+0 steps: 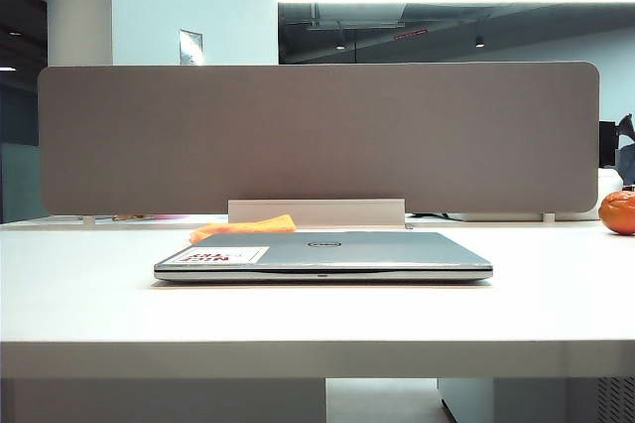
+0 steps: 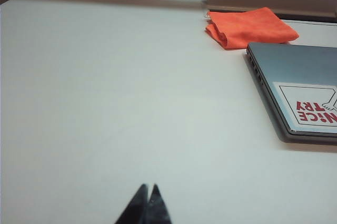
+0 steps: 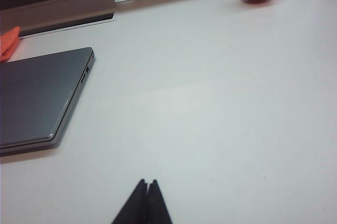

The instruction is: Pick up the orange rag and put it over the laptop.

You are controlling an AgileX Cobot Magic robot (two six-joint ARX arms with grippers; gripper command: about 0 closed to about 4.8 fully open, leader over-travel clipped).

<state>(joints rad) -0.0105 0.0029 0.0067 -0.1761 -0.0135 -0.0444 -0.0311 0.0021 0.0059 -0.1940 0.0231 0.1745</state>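
Soft floppy rag (image 2: 250, 27) behind laptop (image 2: 297, 84), pinch top fold; left tool (image 2: 147, 196), right tool (image 3: 146, 192) both closed, empty, near counter (image 1: 89, 294) edge.

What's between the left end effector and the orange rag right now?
Only bare white table. In the left wrist view the shut left end effector sits well short of the orange rag, which lies behind the closed laptop.

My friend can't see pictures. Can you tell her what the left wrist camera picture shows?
A folded orange rag lies on a white table, just past the back corner of a closed silver laptop with a red-and-white sticker. The left gripper, its dark tips shut together, sits above bare table, well short of both.
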